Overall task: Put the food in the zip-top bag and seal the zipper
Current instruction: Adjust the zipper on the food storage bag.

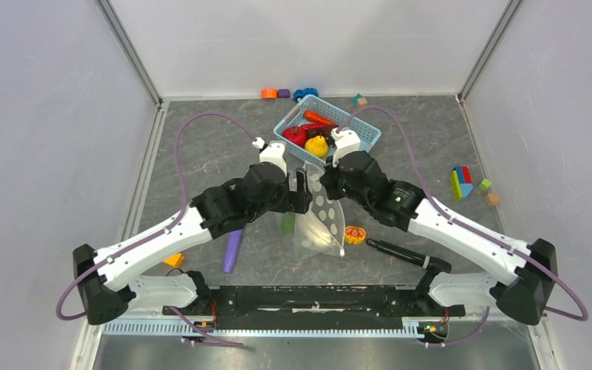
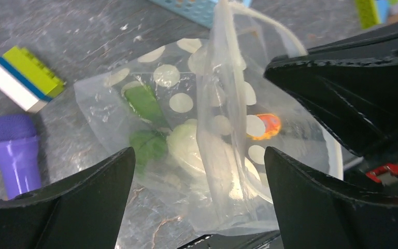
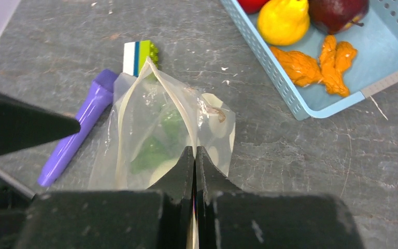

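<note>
The clear polka-dot zip-top bag (image 1: 322, 220) hangs between both grippers at the table's middle. My right gripper (image 1: 325, 183) is shut on the bag's mouth edge, seen in the right wrist view (image 3: 195, 150). My left gripper (image 2: 199, 155) is open wide. The bag's upright mouth fold (image 2: 223, 78) stands between its fingers, unpinched. A green piece (image 2: 145, 145) and a long pale vegetable lie inside the bag. The blue basket (image 3: 290, 88) holds a yellow pepper (image 3: 282, 19), a maroon ball (image 3: 337, 10), orange pieces (image 3: 316, 65) and a red tomato (image 1: 295, 135).
A purple stick (image 1: 232, 250) lies left of the bag beside a green-and-white block (image 2: 23, 78). An orange toy (image 1: 354, 235) and a black marker (image 1: 401, 253) lie to its right. Coloured blocks sit at the right (image 1: 461, 183) and the back (image 1: 285, 93).
</note>
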You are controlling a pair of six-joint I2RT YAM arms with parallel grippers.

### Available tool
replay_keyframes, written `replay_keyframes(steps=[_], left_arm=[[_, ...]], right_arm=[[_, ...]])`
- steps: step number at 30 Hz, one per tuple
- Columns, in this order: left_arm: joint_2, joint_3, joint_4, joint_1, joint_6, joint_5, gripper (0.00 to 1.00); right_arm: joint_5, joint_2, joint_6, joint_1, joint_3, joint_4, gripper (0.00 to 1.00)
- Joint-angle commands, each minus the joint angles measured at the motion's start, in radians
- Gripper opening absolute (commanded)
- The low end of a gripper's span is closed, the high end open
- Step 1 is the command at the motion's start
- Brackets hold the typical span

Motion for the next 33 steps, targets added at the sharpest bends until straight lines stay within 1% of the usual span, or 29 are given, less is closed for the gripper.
replay_keyframes(steps=[1,4,8,9,11,14,17,18,19,20,21,25,28,30,32,33], left_arm=[[0.070,0.090,-0.157,-0.015,-0.155,-0.156,1.00],[0.140,0.133,-0.192,-0.015,-0.189,-0.224,1.00],[0.228,0.185,-0.260,-0.015,-0.211,-0.315,0.99],[0.235,0.183,-0.264,-0.015,-0.220,-0.326,0.97],[0.228,0.168,-0.275,-0.015,-0.227,-0.347,0.90],[0.186,0.127,-0.301,-0.011,-0.248,-0.395,0.73],[0.135,0.087,-0.303,-0.003,-0.253,-0.417,0.51],[0.122,0.076,-0.303,0.000,-0.253,-0.423,0.41],[0.109,0.070,-0.303,0.002,-0.248,-0.431,0.29],[0.097,0.063,-0.305,0.005,-0.246,-0.444,0.13],[0.090,0.058,-0.308,0.009,-0.248,-0.455,0.03],[0.066,0.055,-0.297,0.025,-0.205,-0.454,0.02],[0.041,0.047,-0.236,0.030,-0.120,-0.397,0.02],[0.023,0.041,-0.175,0.034,-0.071,-0.350,0.02],[0.012,0.041,-0.120,0.044,-0.028,-0.290,0.02],[0.014,0.043,-0.102,0.051,-0.016,-0.266,0.02]], right_arm=[[0.238,0.052,0.103,0.047,0.091,0.036,0.00],[0.265,0.071,0.089,0.090,0.122,0.073,0.00],[0.270,0.074,0.051,0.095,0.155,0.073,0.00],[0.268,0.070,0.040,0.096,0.158,0.073,0.00],[0.269,0.059,0.008,0.095,0.157,0.067,0.00],[0.312,0.044,-0.024,0.091,0.162,0.027,0.00],[0.295,0.048,-0.054,0.064,0.165,-0.002,0.00],[0.283,0.049,-0.067,0.053,0.165,-0.006,0.00],[0.268,0.052,-0.078,0.040,0.165,-0.014,0.00],[0.245,0.054,-0.081,0.022,0.166,-0.021,0.00],[0.220,0.058,-0.085,0.006,0.164,-0.022,0.00],[0.038,0.084,-0.162,-0.031,0.180,0.013,0.00],[-0.079,0.119,-0.245,-0.042,0.200,0.017,0.00],[-0.138,0.137,-0.267,-0.063,0.200,0.019,0.04],[-0.276,0.152,-0.265,-0.116,0.198,0.036,0.09],[-0.354,0.154,-0.259,-0.148,0.190,0.065,0.14]])
